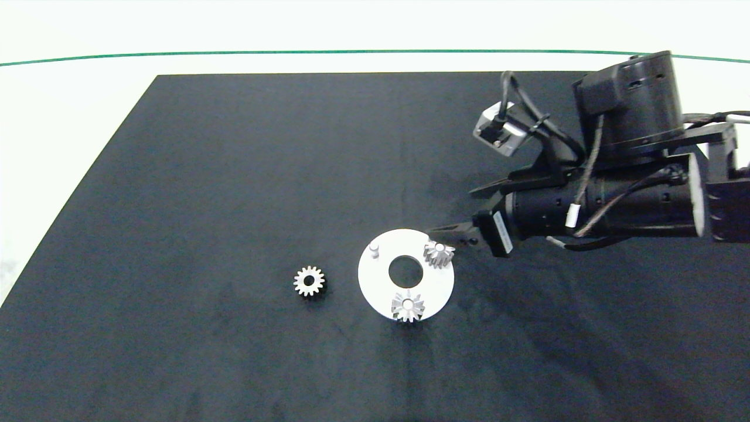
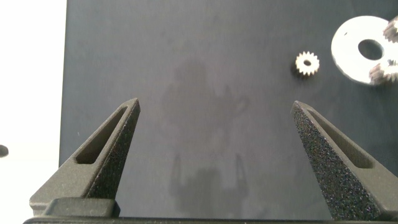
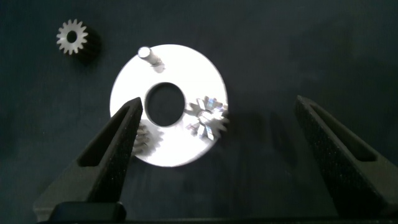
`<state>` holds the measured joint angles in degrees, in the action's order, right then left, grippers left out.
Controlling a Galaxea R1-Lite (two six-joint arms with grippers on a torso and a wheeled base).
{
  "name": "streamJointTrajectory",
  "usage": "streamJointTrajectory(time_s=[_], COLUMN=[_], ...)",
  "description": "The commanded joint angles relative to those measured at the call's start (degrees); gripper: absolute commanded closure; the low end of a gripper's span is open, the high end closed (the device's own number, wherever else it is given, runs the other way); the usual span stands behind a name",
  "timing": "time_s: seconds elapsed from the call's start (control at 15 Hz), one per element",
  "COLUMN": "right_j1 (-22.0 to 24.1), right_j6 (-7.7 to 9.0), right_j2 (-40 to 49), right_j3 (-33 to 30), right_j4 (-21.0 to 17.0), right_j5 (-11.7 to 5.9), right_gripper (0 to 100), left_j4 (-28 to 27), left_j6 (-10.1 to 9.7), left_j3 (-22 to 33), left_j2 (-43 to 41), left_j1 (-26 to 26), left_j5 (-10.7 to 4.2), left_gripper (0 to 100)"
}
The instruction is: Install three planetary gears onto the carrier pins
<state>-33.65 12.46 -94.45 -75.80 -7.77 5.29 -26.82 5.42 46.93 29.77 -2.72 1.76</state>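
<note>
A white carrier disc (image 1: 375,280) lies on the black mat. Two planetary gears sit on its pins: one (image 1: 439,253) at the right, one (image 1: 407,306) at the front. The third carrier pin (image 1: 375,250) stands bare at the disc's far left. A loose gear (image 1: 309,281) lies flat on the mat left of the disc. My right gripper (image 1: 452,211) is open just right of and above the disc, holding nothing. The right wrist view shows the disc (image 3: 193,68), the bare pin (image 3: 145,53), both mounted gears (image 3: 207,117) and the loose gear (image 3: 73,37). My left gripper (image 2: 214,115) is open over bare mat.
The black mat (image 1: 234,176) covers most of the white table; its left edge and the white surface (image 2: 31,74) show in the left wrist view. The left arm is outside the head view.
</note>
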Motion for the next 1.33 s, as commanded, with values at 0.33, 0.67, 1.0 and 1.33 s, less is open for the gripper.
streamJointTrajectory(time_s=[0.33,0.67,1.0,1.33], right_j1=[9.2,11.6,16.9,17.3], right_j6=[0.37,0.20,0.29,0.55], right_j2=[23.1,29.4,29.2,29.8], right_j3=[15.1,21.0,17.3,15.9], right_j4=[-0.1,-0.1,-1.4,-2.8], right_j5=[-3.45,-8.81,-9.25,-9.60], right_gripper=[0,0,0,0], left_j4=[-4.2,-3.4,4.8,12.8], left_j6=[1.69,3.80,4.68,9.87], left_j3=[-1.0,-3.9,-3.9,-3.1], left_j2=[-1.5,0.4,13.5,28.4], left_j1=[-0.5,-3.2,-10.0,-11.5], left_j5=[0.27,0.53,0.53,0.53], left_gripper=[0,0,0,0])
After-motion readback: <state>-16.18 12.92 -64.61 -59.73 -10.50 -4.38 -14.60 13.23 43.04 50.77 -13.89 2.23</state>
